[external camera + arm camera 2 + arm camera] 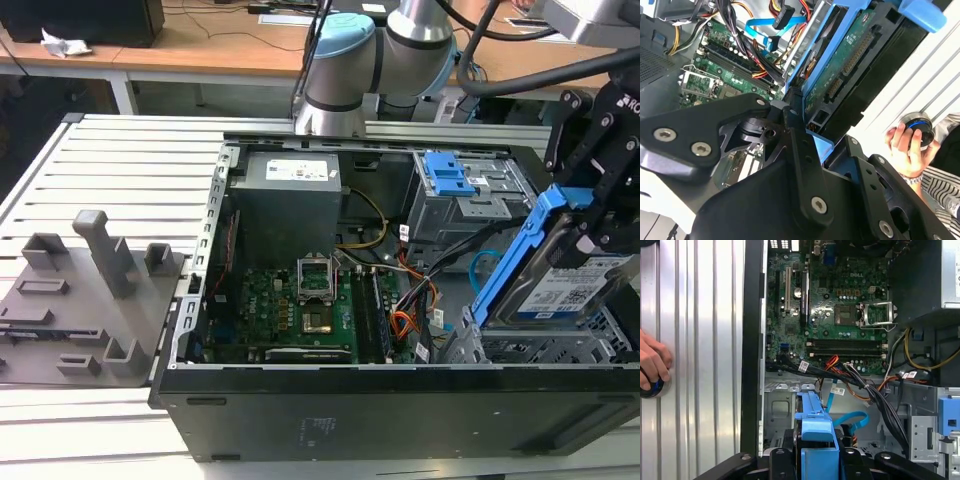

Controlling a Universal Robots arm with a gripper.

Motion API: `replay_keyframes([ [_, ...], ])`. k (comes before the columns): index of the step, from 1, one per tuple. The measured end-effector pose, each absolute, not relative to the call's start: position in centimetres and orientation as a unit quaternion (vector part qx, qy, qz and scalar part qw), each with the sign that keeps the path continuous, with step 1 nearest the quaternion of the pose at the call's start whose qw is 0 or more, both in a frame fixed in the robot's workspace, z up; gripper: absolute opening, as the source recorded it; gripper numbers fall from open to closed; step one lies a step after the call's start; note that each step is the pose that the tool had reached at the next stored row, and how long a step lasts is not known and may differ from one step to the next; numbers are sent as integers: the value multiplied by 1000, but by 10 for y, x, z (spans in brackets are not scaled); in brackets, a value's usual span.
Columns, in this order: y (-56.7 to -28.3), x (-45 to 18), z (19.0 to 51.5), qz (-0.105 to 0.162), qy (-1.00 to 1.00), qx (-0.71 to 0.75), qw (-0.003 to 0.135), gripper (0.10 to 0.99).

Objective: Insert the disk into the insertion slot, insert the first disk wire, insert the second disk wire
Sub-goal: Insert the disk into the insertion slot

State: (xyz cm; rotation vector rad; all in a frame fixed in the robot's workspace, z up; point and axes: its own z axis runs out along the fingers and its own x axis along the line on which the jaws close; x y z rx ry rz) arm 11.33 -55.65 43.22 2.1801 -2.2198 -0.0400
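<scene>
- Tilt is the main worry: the disk [562,288] hangs just above the slot [530,350], leaning steeply with one long edge low. It could jam against the slot's metal rim instead of sliding in flat.
- The claw [583,215] is pinching the disk by its blue frame, near the high end. A grip that far from the low edge could let the disk pivot or slip if that edge catches on the slot.
- The light blue cable [484,270] loops just beside the slot, on the side toward the motherboard [280,300]. I judge it could get trapped under the low edge of the disk and be pinched or bent.
- Black cables [880,400] run near the slot too and could snag the frame or push the disk off line.
- A hand [651,362] rests on the worktop [120,160] outside the case [400,410], well apart from the slot, so it looks to be in no danger as things stand.
</scene>
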Motion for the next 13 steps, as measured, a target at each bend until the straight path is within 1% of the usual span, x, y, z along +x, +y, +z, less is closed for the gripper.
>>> replay_keyframes([
  [13,-556,113,404,-13,-713,701,15,365],
])
